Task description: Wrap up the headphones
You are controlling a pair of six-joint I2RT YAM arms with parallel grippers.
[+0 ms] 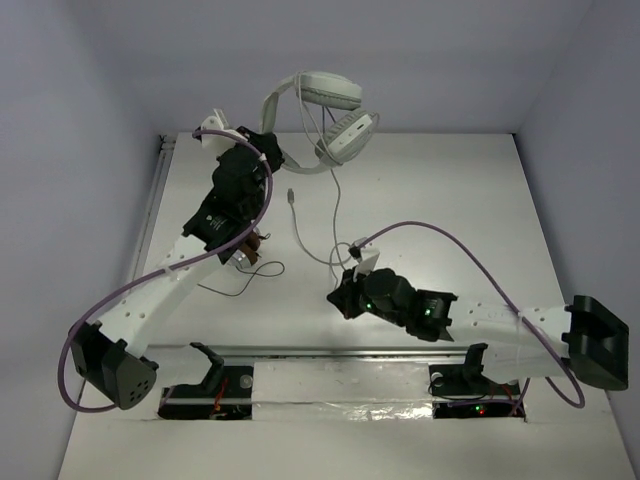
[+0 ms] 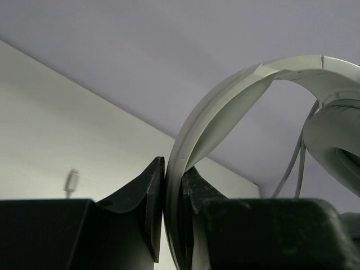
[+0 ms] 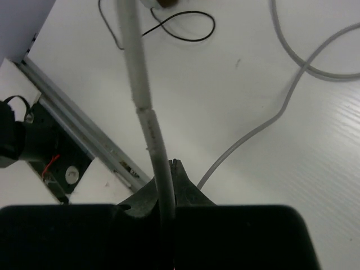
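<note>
The white and light-grey headphones [image 1: 333, 92] hang lifted at the back of the table. My left gripper [image 1: 271, 156] is shut on their headband [image 2: 225, 95], which runs up between the jaws in the left wrist view; an earcup [image 2: 337, 143] hangs at its right. The thin grey cable [image 1: 336, 200] drops from the earcups to my right gripper [image 1: 344, 296], which is shut on it mid-table. In the right wrist view the cable [image 3: 143, 107] runs up out of the closed gripper [image 3: 171, 166]. The plug [image 1: 290, 196] lies on the table and also shows in the left wrist view [image 2: 71, 181].
Smaller brown-banded headphones [image 1: 250, 250] lie under my left arm, their thin black cable [image 1: 240, 285] looping on the table; that black cable also shows in the right wrist view [image 3: 185, 25]. A metal rail [image 1: 340, 352] runs along the near edge. Walls enclose the back and sides.
</note>
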